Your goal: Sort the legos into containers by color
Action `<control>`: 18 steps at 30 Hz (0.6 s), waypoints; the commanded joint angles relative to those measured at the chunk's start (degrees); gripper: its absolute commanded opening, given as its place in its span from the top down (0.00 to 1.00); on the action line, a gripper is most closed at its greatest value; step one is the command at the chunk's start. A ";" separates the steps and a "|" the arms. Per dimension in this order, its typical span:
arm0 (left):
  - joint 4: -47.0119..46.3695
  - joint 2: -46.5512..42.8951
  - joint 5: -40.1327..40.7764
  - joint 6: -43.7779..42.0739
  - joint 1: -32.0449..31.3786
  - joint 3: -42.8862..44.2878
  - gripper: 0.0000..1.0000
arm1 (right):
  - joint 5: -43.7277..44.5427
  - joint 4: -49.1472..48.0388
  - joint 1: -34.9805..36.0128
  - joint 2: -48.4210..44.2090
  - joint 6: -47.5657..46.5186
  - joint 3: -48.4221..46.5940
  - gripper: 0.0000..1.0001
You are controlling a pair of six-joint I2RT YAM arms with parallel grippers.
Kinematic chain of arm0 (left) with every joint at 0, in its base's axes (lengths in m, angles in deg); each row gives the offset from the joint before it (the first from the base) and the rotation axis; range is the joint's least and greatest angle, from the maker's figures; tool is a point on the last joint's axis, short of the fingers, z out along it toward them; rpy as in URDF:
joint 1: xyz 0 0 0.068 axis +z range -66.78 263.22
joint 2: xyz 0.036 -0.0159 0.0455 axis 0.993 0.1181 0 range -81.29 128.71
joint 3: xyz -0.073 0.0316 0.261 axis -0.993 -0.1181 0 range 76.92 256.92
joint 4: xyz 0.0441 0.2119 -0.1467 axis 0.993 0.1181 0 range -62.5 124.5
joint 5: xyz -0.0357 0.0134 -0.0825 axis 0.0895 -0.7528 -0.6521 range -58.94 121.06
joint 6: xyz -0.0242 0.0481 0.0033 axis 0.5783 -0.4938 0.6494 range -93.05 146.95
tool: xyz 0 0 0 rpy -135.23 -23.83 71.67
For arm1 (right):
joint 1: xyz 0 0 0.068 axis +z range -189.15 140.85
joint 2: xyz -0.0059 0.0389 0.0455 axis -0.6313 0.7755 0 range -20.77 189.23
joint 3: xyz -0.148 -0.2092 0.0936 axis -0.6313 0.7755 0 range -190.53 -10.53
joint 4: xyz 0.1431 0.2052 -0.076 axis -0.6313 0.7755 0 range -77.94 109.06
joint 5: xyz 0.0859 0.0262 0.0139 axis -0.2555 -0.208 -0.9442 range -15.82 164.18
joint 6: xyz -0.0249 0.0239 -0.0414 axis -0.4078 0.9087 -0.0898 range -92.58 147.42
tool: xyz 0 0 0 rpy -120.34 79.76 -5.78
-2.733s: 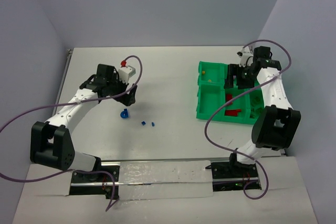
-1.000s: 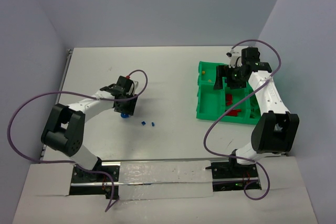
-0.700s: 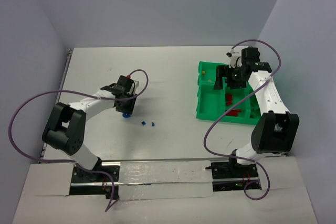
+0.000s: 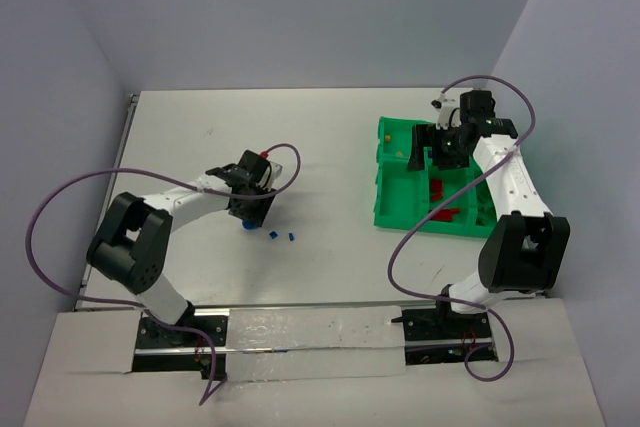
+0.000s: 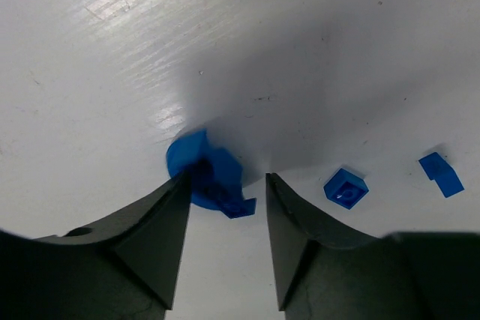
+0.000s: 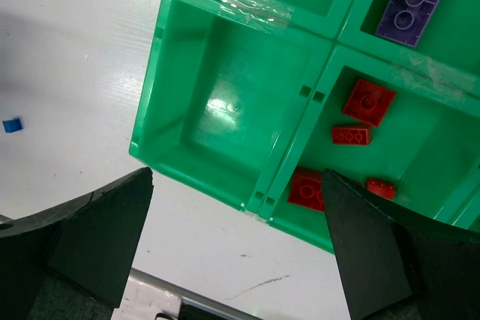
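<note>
Left jaws shifted right, half-open, straddling blue lego [image 5: 206, 177]

Left claw [image 4: 246, 215] at blue lego [image 4: 246, 226]; right claw [image 4: 438, 153] above green tray [image 4: 398, 193]

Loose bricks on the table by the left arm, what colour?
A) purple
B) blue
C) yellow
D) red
B: on the table a larger blue piece lies between the left jaws, and the two small bricks beside it are blue as well.
</note>
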 commanded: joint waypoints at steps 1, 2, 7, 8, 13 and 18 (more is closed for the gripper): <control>0.79 0.75 0.29 -0.16 -0.48 2.14 0.42 | 0.39 -1.88 0.34 -1.04 -0.17 -0.24 0.00; 0.85 0.92 0.35 -0.27 -0.48 2.15 0.41 | 0.34 -1.94 0.34 -1.09 -0.16 -0.13 0.00; 0.45 0.86 0.04 -0.67 -0.48 2.19 0.45 | 0.27 -2.12 0.34 -1.09 -0.08 0.05 0.00; 0.41 0.87 -0.08 -0.78 -0.52 2.35 0.47 | 0.25 -2.12 0.34 -1.09 -0.08 0.01 0.00; 0.40 0.82 -0.62 -1.31 -0.77 2.25 0.58 | 0.37 -1.98 0.34 -1.04 -0.22 -0.18 0.00; 0.30 0.19 -1.31 -2.44 -1.08 1.97 0.84 | -2.06 -2.01 0.34 -0.94 0.22 0.08 0.00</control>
